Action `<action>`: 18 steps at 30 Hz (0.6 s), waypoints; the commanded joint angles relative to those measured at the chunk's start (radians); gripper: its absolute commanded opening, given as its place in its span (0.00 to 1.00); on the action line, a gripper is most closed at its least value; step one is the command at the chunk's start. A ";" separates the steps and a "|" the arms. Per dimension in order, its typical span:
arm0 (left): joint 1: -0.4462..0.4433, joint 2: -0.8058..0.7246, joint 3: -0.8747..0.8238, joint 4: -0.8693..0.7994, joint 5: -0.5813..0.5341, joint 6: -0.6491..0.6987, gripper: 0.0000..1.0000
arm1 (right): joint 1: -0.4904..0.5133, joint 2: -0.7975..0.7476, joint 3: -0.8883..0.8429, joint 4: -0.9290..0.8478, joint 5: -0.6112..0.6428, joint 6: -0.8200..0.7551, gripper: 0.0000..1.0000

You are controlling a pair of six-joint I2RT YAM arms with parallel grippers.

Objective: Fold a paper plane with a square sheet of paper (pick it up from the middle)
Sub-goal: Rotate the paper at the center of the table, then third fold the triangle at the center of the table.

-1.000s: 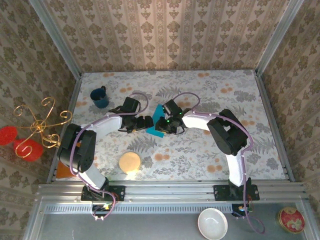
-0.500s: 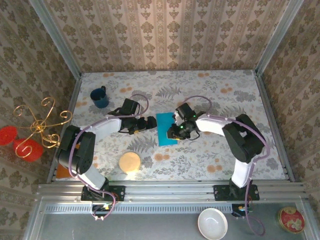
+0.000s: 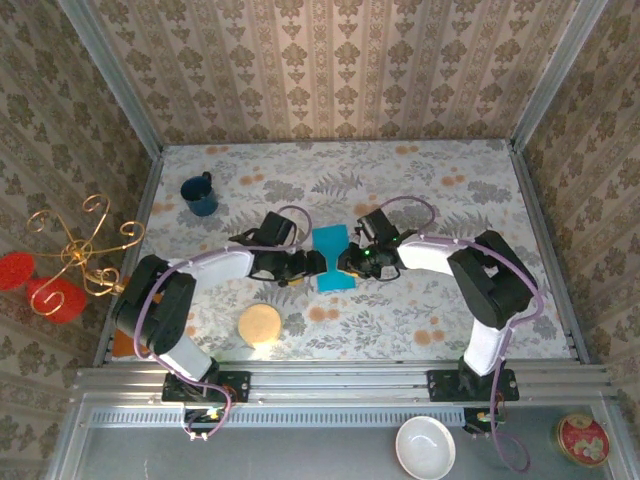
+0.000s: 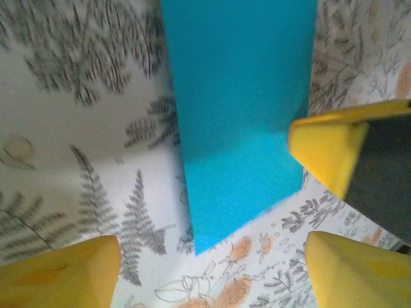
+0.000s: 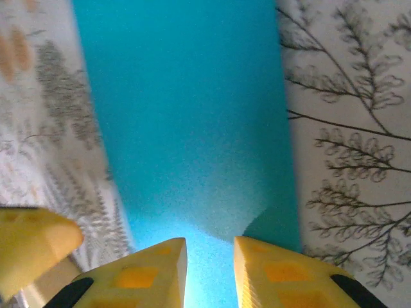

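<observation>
The square sheet of paper [image 3: 331,257] is bright turquoise, folded to a narrow rectangle, and lies flat on the flowered table between both grippers. My left gripper [image 3: 299,266] is at its left edge. In the left wrist view the paper [image 4: 237,109] lies ahead with one corner pointing toward the left gripper [image 4: 212,273], whose yellow fingers stand wide open with only table between them. My right gripper [image 3: 352,262] is over the paper's right edge. In the right wrist view the right gripper [image 5: 210,273] has its fingertips [image 5: 149,273] a narrow gap apart on the paper [image 5: 186,109], blue showing through the gap.
A dark blue mug [image 3: 200,195] stands at the back left. A tan round disc [image 3: 260,325] lies at the front left near the left arm. A gold wire stand [image 3: 85,245] and red pieces [image 3: 45,288] sit outside the left wall. A white bowl [image 3: 425,447] sits below the rail.
The paper went from tilted at the right gripper to lying flat, a little further right. The left gripper followed rightward to its edge and its jaws narrowed somewhat.
</observation>
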 commanded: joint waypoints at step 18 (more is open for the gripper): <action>-0.040 0.061 -0.024 0.043 -0.009 -0.099 0.52 | -0.018 0.051 -0.058 0.082 -0.013 0.129 0.27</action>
